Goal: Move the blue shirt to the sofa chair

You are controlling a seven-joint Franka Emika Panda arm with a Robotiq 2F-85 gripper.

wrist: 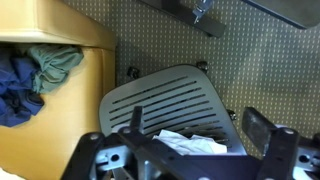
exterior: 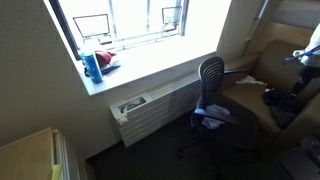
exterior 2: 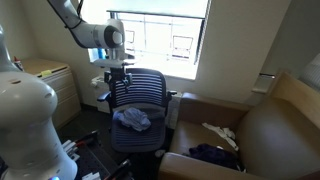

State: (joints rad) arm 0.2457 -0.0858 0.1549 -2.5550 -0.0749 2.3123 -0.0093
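Note:
A light blue shirt lies crumpled on the seat of a dark mesh office chair. It also shows in an exterior view and, looking pale, in the wrist view. The tan sofa chair stands beside the office chair and shows in an exterior view and in the wrist view. My gripper hangs above the office chair's seat. In the wrist view its fingers are spread wide with nothing between them.
A dark blue garment and a white item lie on the sofa chair; the wrist view shows blue and green cloth there. A sill holds a blue bottle above a radiator. A wooden cabinet stands by the arm.

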